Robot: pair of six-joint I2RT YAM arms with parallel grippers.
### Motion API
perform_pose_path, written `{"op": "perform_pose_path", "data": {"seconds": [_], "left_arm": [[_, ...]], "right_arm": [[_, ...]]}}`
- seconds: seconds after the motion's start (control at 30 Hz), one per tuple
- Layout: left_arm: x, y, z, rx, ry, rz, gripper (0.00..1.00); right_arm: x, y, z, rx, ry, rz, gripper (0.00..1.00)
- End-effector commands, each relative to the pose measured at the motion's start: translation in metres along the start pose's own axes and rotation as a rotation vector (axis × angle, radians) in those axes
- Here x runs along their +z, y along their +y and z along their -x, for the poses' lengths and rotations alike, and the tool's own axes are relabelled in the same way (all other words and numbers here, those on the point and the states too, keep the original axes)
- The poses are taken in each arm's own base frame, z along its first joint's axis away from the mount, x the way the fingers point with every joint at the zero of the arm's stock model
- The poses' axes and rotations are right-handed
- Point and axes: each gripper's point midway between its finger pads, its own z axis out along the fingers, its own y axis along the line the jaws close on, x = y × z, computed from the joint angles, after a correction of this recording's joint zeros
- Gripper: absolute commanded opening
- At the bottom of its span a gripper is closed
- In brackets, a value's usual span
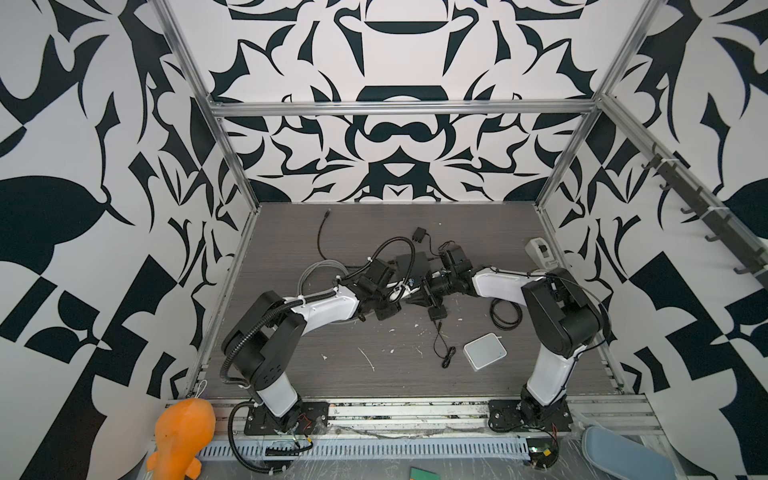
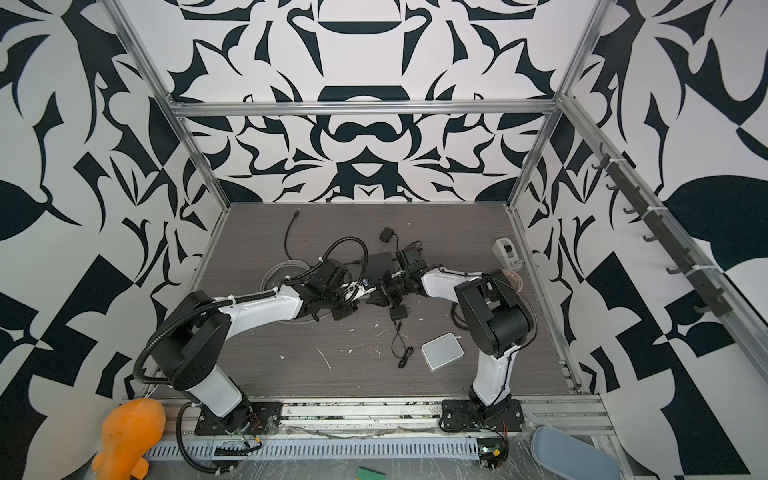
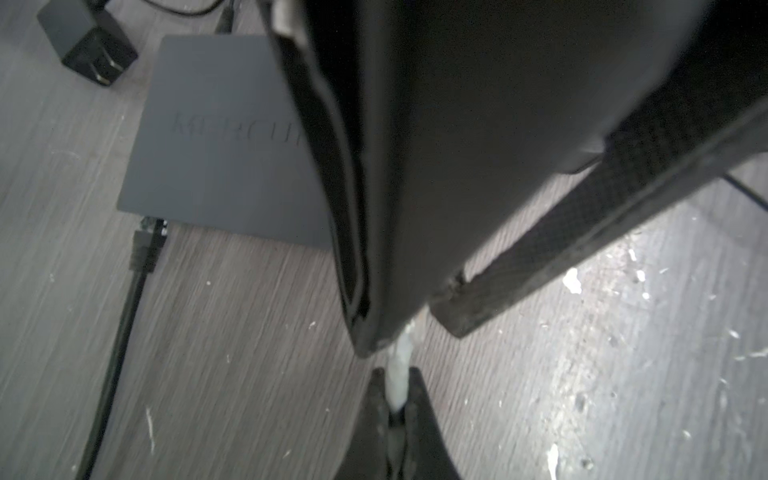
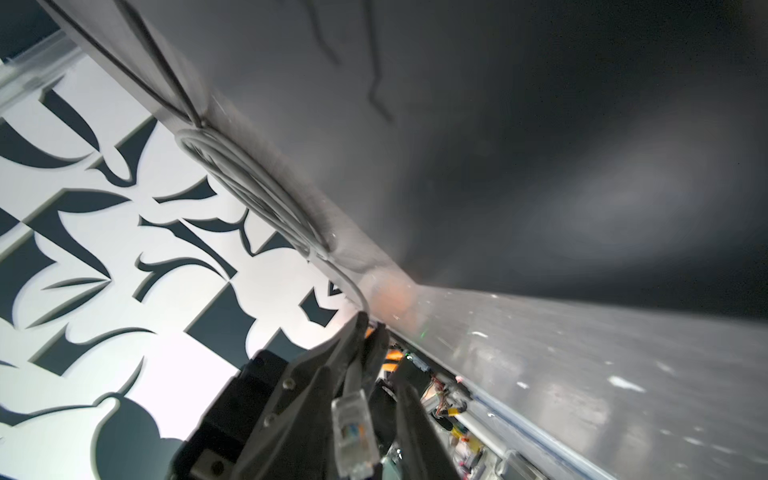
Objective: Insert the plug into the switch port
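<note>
Mid-handoff, we reckon: left gripper (image 3: 397,390) clamps the cable (image 3: 401,353) just behind the plug (image 4: 353,432), which sits loose between the right gripper's (image 4: 370,399) parted jaws. The switch (image 3: 216,137) lies flat nearby; free port hidden from us.

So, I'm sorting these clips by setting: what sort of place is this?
Probably a lab robot test cell: a tabletop boxed in by aluminium framing and black-and-white patterned panels, with the left arm and right arm bolted to its front rail.
</note>
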Motion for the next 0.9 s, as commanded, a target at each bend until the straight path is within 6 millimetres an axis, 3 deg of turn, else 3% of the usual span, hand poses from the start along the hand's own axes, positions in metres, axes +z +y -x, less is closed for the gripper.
{"op": "perform_pose_path", "data": {"seconds": [0.0, 0.13, 0.33, 0.6, 0.87], "left_arm": [[-0.006, -0.012, -0.001, -0.018, -0.015, -0.114, 0.00], [-0.015, -0.020, -0.005, -0.068, -0.025, -0.223, 0.00], [-0.025, -0.018, -0.006, -0.126, -0.039, -0.312, 0.00], [-0.035, -0.013, 0.001, -0.182, -0.102, -0.394, 0.00], [-0.048, -0.009, 0.004, -0.226, -0.147, -0.472, 0.00]], "right_arm": [[-0.026, 0.015, -0.016, -0.145, 0.015, 0.020, 0.44], [-0.043, 0.025, -0.012, -0.304, -0.032, 0.067, 0.49], [-0.052, 0.049, -0.016, -0.548, -0.073, 0.210, 0.47], [-0.050, 0.043, -0.027, -0.800, -0.036, 0.228, 0.43], [-0.041, 0.055, -0.040, -0.960, -0.026, 0.232, 0.41]]}}
